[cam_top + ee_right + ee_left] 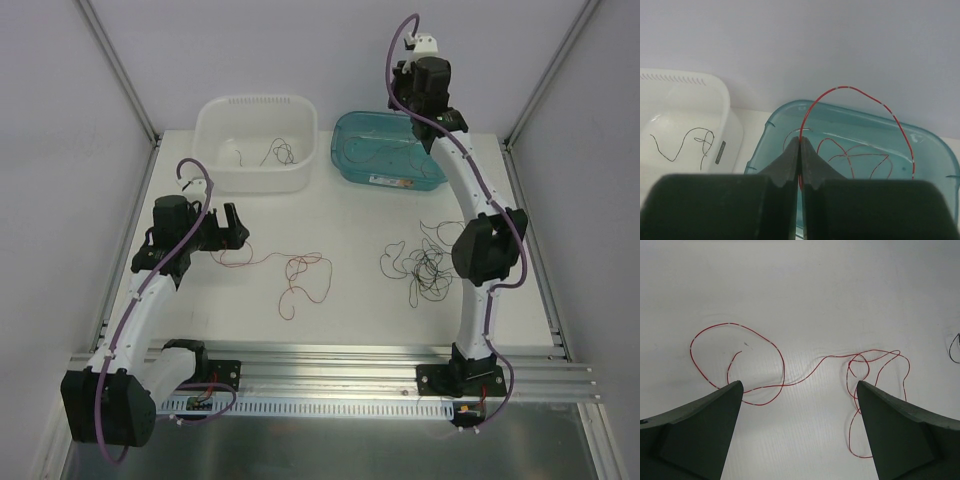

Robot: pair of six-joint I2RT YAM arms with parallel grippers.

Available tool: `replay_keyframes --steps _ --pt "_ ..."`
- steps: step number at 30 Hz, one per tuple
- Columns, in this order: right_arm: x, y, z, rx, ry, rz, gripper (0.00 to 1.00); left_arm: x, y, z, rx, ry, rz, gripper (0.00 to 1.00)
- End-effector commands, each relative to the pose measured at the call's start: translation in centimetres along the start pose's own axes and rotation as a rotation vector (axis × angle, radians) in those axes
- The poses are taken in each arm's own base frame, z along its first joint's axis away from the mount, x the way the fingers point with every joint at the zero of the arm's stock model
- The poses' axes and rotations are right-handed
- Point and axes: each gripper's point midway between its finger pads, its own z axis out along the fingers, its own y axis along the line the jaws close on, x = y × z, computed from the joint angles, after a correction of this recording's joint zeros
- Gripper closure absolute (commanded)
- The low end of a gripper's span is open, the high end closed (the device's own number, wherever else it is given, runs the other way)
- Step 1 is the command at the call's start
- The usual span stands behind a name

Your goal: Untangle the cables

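A long red cable [730, 323] lies in loose loops on the white table [350, 300]. It also shows in the top view as the red cable [300, 272]. My left gripper [799, 385] hovers low over its left loop, open wide, with the cable between the fingers. To the right a tangle of black cables [425, 265] lies beside my right arm. My right gripper [800, 140] is raised over the teal bin [771, 125] and shut on a red cable [850, 88]. That cable arcs up and right, then down into the bin, where more red cables [855, 156] lie.
A white tub [215, 150] at the back left holds a black cable [278, 152]. The teal bin [345, 160] sits to its right. Grey walls enclose the table. An aluminium rail [330, 362] runs along the near edge.
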Motion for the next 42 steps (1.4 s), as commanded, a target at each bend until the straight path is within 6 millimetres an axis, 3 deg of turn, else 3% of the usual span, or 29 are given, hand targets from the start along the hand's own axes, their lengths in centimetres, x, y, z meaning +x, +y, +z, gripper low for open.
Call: replay_keyframes --steps 1,5,6,8,9,11,15,17,20,25,29,30,33,34,36,40,42 --pt "-1.2 -0.5 0.8 0.004 -0.072 0.078 0.96 -0.4 -0.3 0.3 0.019 -0.015 0.01 0.01" --pt "4.5 -2.6 2.2 0.098 0.031 0.128 0.84 -0.4 -0.4 0.3 0.025 -0.013 0.01 0.01" --pt "6.6 -3.3 2.4 0.123 0.08 0.135 0.76 -0.4 -0.4 0.4 0.025 -0.011 0.008 0.01" --pt "8.2 -4.1 2.5 0.149 0.121 0.158 0.61 -0.4 -0.4 0.4 0.026 -0.01 0.008 0.01" --pt "9.1 -4.2 2.2 0.157 0.154 0.159 0.47 -0.4 -0.4 0.4 0.028 -0.011 0.008 0.01" --pt "8.8 -4.3 1.5 0.156 0.166 0.147 0.32 -0.3 -0.5 0.4 0.029 -0.009 0.005 0.01" --pt "7.1 -2.6 -1.6 0.078 0.193 0.128 0.2 -0.4 -0.5 0.4 0.032 -0.01 0.005 0.01" --pt "6.1 -1.1 -3.7 -0.001 0.213 0.135 0.18 -0.5 -0.6 0.3 0.038 -0.013 0.006 0.01" --pt "7.3 0.9 -7.3 -0.067 0.316 0.144 0.17 -0.4 -0.6 0.4 0.034 -0.009 0.001 0.01" --pt "12.5 5.7 -13.8 -0.17 0.503 0.143 0.18 -0.2 -0.1 0.5 0.009 -0.008 -0.011 0.01" --pt "17.5 9.4 -18.5 -0.225 0.636 0.173 0.2 -0.1 -0.1 0.6 0.006 -0.001 -0.016 0.01" --pt "19.7 11.0 -20.1 -0.246 0.687 0.181 0.21 0.1 -0.1 0.7 0.008 0.005 -0.019 0.01" --pt "22.4 14.5 -22.1 -0.313 0.736 0.168 0.23 0.2 -0.3 0.8 0.025 0.015 -0.029 0.02" --pt "24.1 15.0 -22.8 -0.31 0.773 0.174 0.23 0.2 -0.4 0.9 0.027 0.017 -0.031 0.02" --pt "25.6 16.7 -23.4 -0.338 0.789 0.166 0.27 0.5 -0.2 1.1 0.021 0.027 -0.033 0.03" --pt "30.2 17.6 -23.4 -0.305 0.858 0.17 0.34 1.0 0.2 1.6 0.007 0.05 -0.041 0.04" --pt "31.3 17.9 -23.1 -0.299 0.876 0.174 0.38 1.3 0.3 1.8 0.004 0.063 -0.045 0.04"
